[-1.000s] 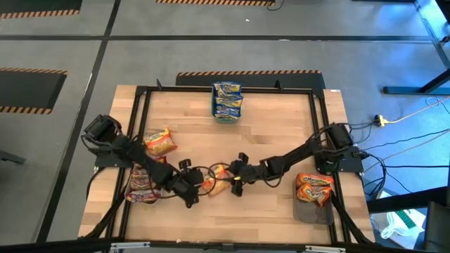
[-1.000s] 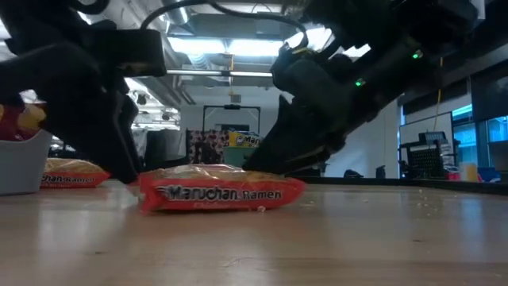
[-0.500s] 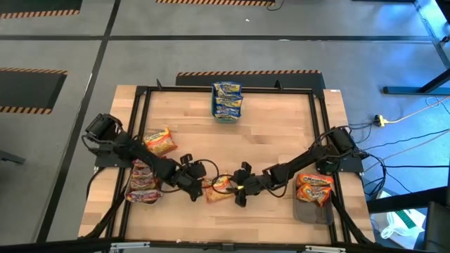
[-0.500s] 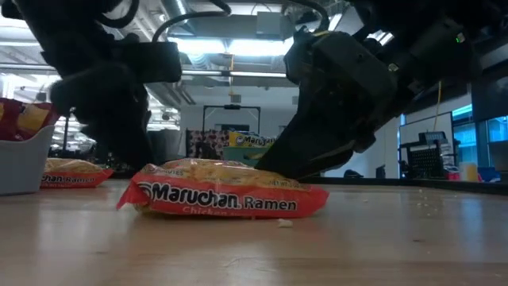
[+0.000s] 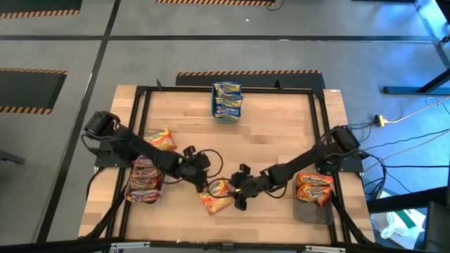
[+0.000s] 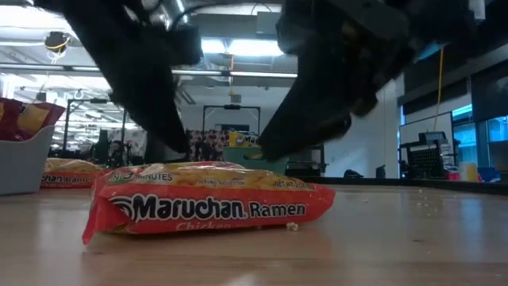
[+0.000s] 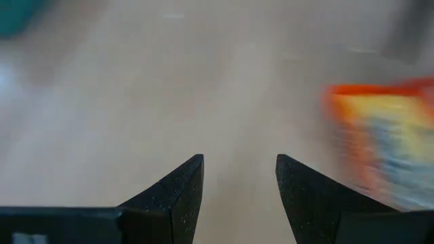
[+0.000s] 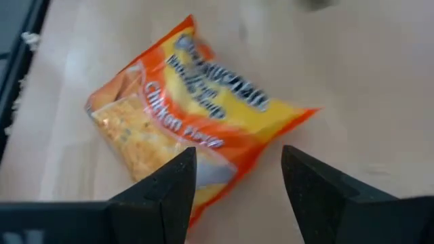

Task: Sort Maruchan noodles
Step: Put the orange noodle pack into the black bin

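One orange Maruchan noodles packet (image 5: 216, 197) lies flat on the wooden table near the middle of its front, large in the low view (image 6: 208, 208). My left gripper (image 5: 207, 181) stands open just at its far left, and in the left wrist view (image 7: 237, 183) the packet (image 7: 380, 146) is off to one side with nothing between the fingers. My right gripper (image 5: 235, 192) stands open at the packet's right. In the right wrist view (image 8: 237, 177) the packet (image 8: 193, 115) lies just ahead of the fingers. My right gripper slants down from the table's right, and the packet's nearest edge (image 8: 203, 196) runs in behind one finger (image 8: 169, 193). I cannot tell whether it touches the packet. My left gripper shows no contact.
A teal bin (image 5: 227, 118) with blue-and-yellow packets stands at the far middle. At the left lie an orange packet (image 5: 159, 140) and a pile of red-pink ones (image 5: 143, 181). A grey tray (image 5: 313, 211) with orange packets (image 5: 314, 187) sits at the right front.
The orange packet has slid toward the table's near edge and turned a little, still flat on the wood. My right gripper has gone toward the near edge along with it. My left gripper has swung toward the table's far side. Both have stayed open.
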Controlling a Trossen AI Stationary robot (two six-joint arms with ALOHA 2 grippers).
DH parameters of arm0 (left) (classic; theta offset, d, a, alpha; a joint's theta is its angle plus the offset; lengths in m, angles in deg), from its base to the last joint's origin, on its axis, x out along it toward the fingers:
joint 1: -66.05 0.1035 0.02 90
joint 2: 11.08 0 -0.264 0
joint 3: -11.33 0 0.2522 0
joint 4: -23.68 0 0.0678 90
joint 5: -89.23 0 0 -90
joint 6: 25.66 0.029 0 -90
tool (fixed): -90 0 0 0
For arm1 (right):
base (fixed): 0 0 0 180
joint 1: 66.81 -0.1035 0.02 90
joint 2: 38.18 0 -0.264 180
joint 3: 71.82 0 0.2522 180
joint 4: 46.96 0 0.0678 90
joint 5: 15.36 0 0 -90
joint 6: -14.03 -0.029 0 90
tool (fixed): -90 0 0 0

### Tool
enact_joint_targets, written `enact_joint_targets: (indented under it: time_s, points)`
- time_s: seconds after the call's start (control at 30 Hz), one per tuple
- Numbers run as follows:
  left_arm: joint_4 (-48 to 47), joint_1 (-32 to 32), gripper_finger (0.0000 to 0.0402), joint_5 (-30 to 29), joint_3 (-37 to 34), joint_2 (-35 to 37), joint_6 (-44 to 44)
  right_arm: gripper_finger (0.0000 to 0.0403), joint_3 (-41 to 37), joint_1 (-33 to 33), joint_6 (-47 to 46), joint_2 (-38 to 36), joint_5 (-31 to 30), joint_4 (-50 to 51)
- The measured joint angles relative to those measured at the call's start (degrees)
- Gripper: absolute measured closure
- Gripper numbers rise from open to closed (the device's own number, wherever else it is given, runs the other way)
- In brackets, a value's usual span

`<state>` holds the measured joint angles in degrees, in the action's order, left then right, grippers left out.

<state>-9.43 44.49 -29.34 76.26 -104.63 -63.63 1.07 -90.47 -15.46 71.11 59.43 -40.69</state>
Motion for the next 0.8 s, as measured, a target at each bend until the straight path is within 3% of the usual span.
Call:
enact_joint_targets:
  time_s: [0.13, 0.3, 0.47, 0.8]
  points:
    - [0.56, -3.67, 0.0221, 10.53, 0.34, 2.08, -0.03, 0.0203, 2.34, 0.0, 0.42, -2.05, -2.36, 7.11]
    - [0.09, -10.39, 0.0221, 15.75, 0.38, 1.12, -5.31, 0.0203, 3.53, 0.04, 3.58, -2.21, -5.35, 7.54]
    - [2.31, -14.65, 0.0221, 16.06, 0.23, 0.93, -13.6, 0.0203, 3.5, 0.07, 6.08, -2.21, -5.84, 5.99]
    - [14.77, -15.82, 0.0221, 15.4, -0.63, -7.98, -17.37, 0.0203, 2.74, 0.07, 8.19, 0.43, -4.72, -0.53]
